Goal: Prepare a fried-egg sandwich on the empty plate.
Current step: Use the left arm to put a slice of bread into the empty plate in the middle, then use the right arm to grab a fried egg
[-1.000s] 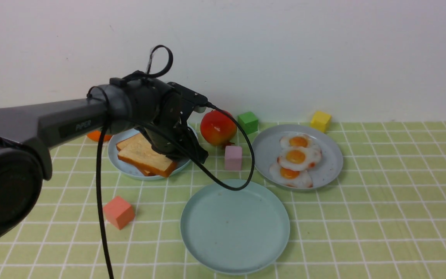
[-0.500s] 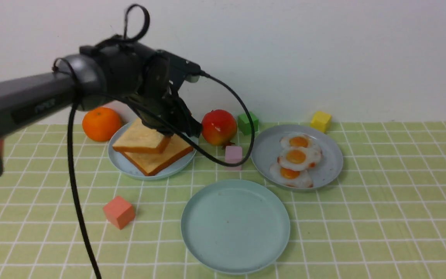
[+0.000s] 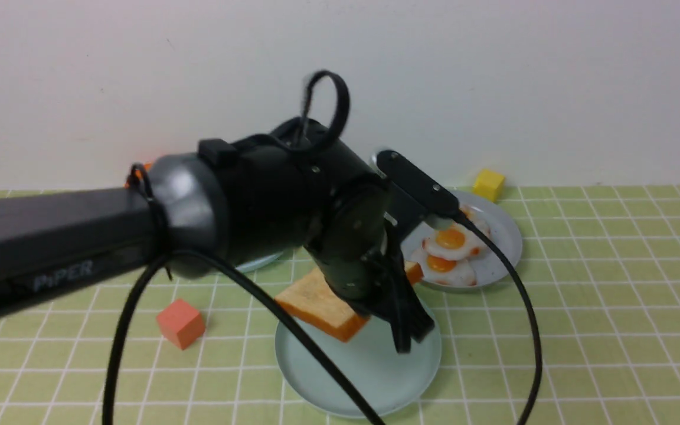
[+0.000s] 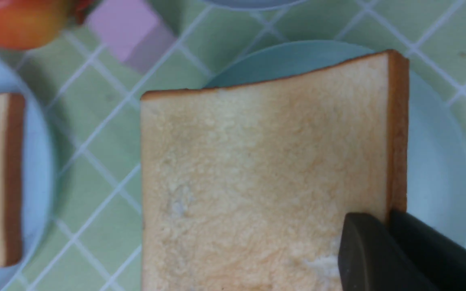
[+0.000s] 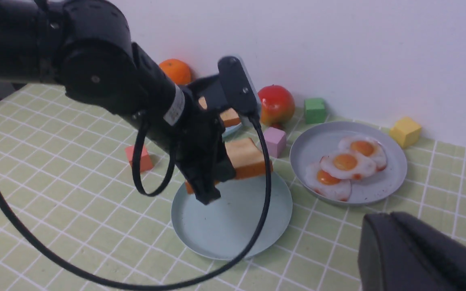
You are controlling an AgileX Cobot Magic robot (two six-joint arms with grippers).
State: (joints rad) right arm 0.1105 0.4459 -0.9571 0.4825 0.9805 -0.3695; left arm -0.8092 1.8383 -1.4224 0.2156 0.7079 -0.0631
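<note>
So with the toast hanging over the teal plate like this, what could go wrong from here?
The left gripper pinches the toast slice only near one edge, and it hangs tilted, so it might slip or twist. It sits over the far side of the empty plate, so a release now could land it across the rim. The arm's cable loops clear of the plate but might drag it.

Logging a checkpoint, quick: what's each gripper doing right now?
Left gripper: closed on a toast slice, above the teal plate.
Right gripper: closed, holding nothing.
</note>
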